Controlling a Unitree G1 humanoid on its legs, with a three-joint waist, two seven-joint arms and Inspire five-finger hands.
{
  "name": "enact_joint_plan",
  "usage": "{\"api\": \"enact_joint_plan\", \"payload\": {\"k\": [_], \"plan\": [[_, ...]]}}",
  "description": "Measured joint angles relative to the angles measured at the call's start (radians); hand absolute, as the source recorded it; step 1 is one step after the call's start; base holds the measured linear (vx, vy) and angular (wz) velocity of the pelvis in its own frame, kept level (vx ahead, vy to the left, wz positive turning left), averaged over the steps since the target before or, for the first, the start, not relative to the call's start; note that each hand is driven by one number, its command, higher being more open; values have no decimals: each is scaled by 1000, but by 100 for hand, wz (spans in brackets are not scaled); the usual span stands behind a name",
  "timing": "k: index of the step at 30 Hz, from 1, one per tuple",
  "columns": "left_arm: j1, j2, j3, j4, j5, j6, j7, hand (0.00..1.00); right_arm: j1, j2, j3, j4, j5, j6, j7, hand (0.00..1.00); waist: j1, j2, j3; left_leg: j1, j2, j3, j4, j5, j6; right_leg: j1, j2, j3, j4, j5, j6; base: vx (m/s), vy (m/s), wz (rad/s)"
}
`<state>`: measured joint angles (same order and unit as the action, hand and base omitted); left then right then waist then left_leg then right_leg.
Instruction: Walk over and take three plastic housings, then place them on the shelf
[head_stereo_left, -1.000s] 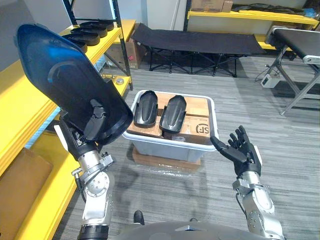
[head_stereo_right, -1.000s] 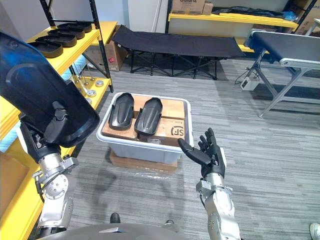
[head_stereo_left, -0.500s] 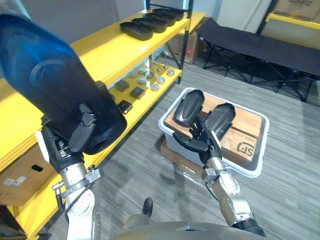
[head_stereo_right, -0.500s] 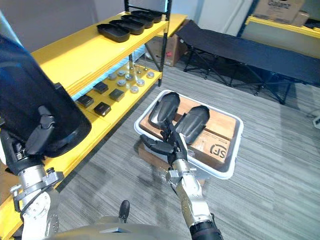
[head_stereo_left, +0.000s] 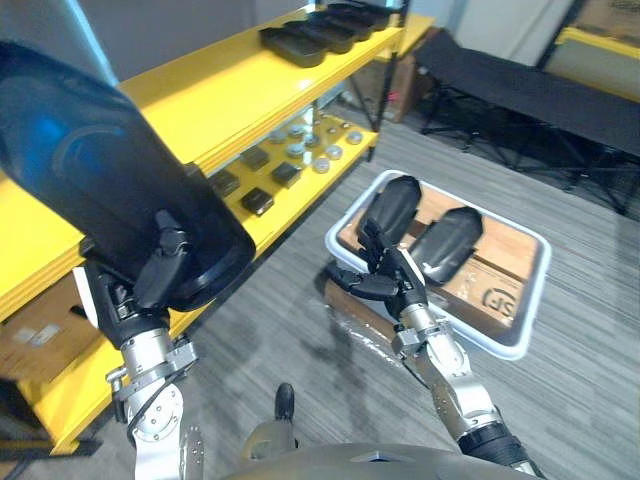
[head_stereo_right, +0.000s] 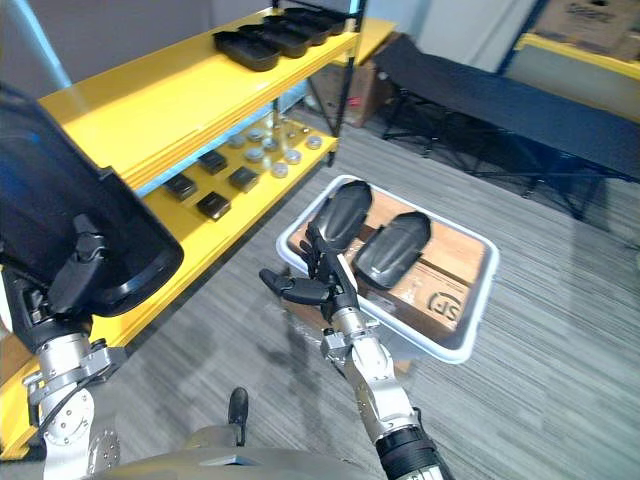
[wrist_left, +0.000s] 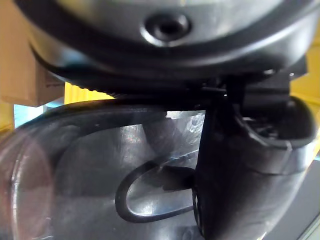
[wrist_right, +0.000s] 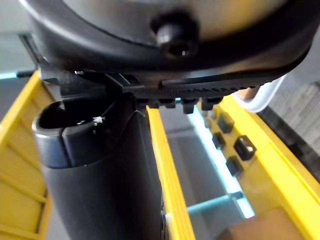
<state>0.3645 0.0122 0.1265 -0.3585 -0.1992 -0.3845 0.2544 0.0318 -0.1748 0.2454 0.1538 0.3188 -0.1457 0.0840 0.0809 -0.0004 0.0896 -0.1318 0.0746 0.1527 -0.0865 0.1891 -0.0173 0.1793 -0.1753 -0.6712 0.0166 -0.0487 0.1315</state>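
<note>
Aloft, plastic housing (head_stereo_left: 105, 185) in left hand (head_stereo_left: 160, 272); right hand (head_stereo_left: 388, 283) splayed by bin (head_stereo_left: 520, 335).

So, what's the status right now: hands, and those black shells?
Left hand shut on one black housing, raised beside the yellow shelf. Right hand open, empty, near the white bin. Two more housings in it. Nothing seen blocking.

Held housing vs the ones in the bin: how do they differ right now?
1. Support: the held housing is up in the air, gripped by the left hand; the bin housings rest on cardboard boxes inside the white bin.
2. Pose: the held housing is steeply tilted; the bin housings lie roughly flat, side by side.
Shared: dark plastic, elongated rounded shape.
</note>
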Motion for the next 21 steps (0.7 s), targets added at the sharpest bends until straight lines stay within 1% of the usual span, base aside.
{"api": "enact_joint_plan", "payload": {"k": [1, 3, 5, 6, 7, 8, 9, 10, 11, 12, 13, 14, 16, 17, 19, 20, 21], "plan": [[-2, 1, -2, 0, -12, -1, -7, 0, -1, -2, -1, 0, 0, 4, -7, 100, 10, -2, 6, 1, -13, -17, -2, 3, -1, 3, -14, -13, 21, -16, 6, 13, 57, 54], [-2, -1, -2, 1, -39, 0, -5, 0, -5, 5, -1, -2, 0, 3, -8, 100, 27, -1, 9, 1, -26, -22, -3, -3, 7, 1, -28, -16, 42, -32, 3, 9, 53, 25], [-2, 0, -1, 1, -39, -1, -8, 0, -7, 19, -1, -3, 1, 3, -8, 100, 29, 0, 11, 1, -38, -34, -3, -5, 11, -6, -44, -12, 80, -63, -11, -1, 41, 24], [-5, 5, -4, 2, -37, 0, -16, 0, -5, 24, -4, -4, 2, 2, -8, 100, 22, -2, 13, 0, -49, -52, -3, -6, 12, -15, -55, 7, 122, -97, -17, -13, 15, 45], [-14, 14, -11, 5, -33, 0, -23, 0, -1, 25, -11, -8, 2, 1, -8, 100, 14, -5, 17, -1, -62, -74, -2, -2, 17, -23, -57, 51, 156, -128, -31, -18, 0, 88], [-32, 33, -34, 20, -30, 0, -46, 0, 10, 24, -28, -18, 2, 0, -16, 100, -4, -9, 25, -1, -83, -124, -1, 0, 21, -23, -56, 142, 198, -150, -56, -12, -7, 103], [-53, 44, -52, 38, -29, 0, -65, 0, 22, 22, -44, -28, 3, -1, -26, 100, -13, -5, 35, 1, -91, -153, 1, 2, 22, -24, -55, 206, 234, -149, -55, 21, 2, 166], [-102, 77, -89, 80, -29, 0, -115, 0, 54, 21, -81, -47, 3, -1, -50, 100, -34, -2, 42, -4, -100, -196, 21, 2, 23, -59, -49, 334, 353, -148, -55, 33, 3, 166], [-123, 99, -114, 99, -28, 0, -143, 0, 68, 22, -102, -54, 3, -1, -64, 100, -41, -2, 46, -4, -102, -226, 20, 2, 23, -93, -38, 414, 448, -147, -63, 39, -15, 158], [-133, 108, -126, 107, -28, 0, -154, 0, 76, 22, -112, -60, 3, -2, -70, 100, -47, -1, 47, -4, -100, -249, 17, 2, 23, -108, -29, 446, 486, -151, -69, 40, -84, 117], [-143, 112, -138, 118, -26, 0, -163, 0, 89, 25, -120, -71, 3, -6, -75, 100, -61, 5, 50, -4, -105, -283, 10, 3, 25, -106, -6, 483, 491, -177, -80, 68, -163, 114], [-159, 121, -148, 138, -26, 0, -169, 0, 104, 22, -125, -91, 2, -28, -79, 100, -58, -15, 46, -6, -120, -293, 10, 23, 33, -95, 7, 485, 463, -203, -89, 69, -165, 99], [-162, 121, -146, 154, -39, 1, -167, 0, 101, 24, -127, -93, 2, -57, -71, 100, -54, -12, 48, -24, -133, -291, 30, 45, 37, -67, 4, 481, 418, -231, -68, 50, -96, 45], [-162, 121, -140, 154, -52, 8, -166, 0, 89, 22, -128, -92, 1, -66, -64, 100, -44, -1, 54, -45, -135, -287, 45, 58, 28, -57, 6, 480, 373, -245, -52, 19, -98, 3], [-162, 120, -139, 154, -74, 25, -161, 0, 73, 21, -128, -91, -1, -66, -57, 100, -23, 7, 59, -69, -130, -264, 51, 68, 20, -40, 7, 481, 290, -269, -21, -56, -121, -25], [-162, 120, -139, 154, -75, 29, -159, 0, 70, 20, -128, -91, 0, -66, -55, 100, -24, 10, 61, -71, -127, -260, 48, 73, 17, -35, 9, 481, 270, -276, -9, -129, -110, -32], [-162, 120, -143, 154, -85, 40, -157, 0, 69, 12, -128, -91, 0, -66, -55, 100, -24, 25, 66, -71, -111, -250, 44, 73, 13, -34, 20, 484, 251, -279, -8, -173, -85, -33]]}}
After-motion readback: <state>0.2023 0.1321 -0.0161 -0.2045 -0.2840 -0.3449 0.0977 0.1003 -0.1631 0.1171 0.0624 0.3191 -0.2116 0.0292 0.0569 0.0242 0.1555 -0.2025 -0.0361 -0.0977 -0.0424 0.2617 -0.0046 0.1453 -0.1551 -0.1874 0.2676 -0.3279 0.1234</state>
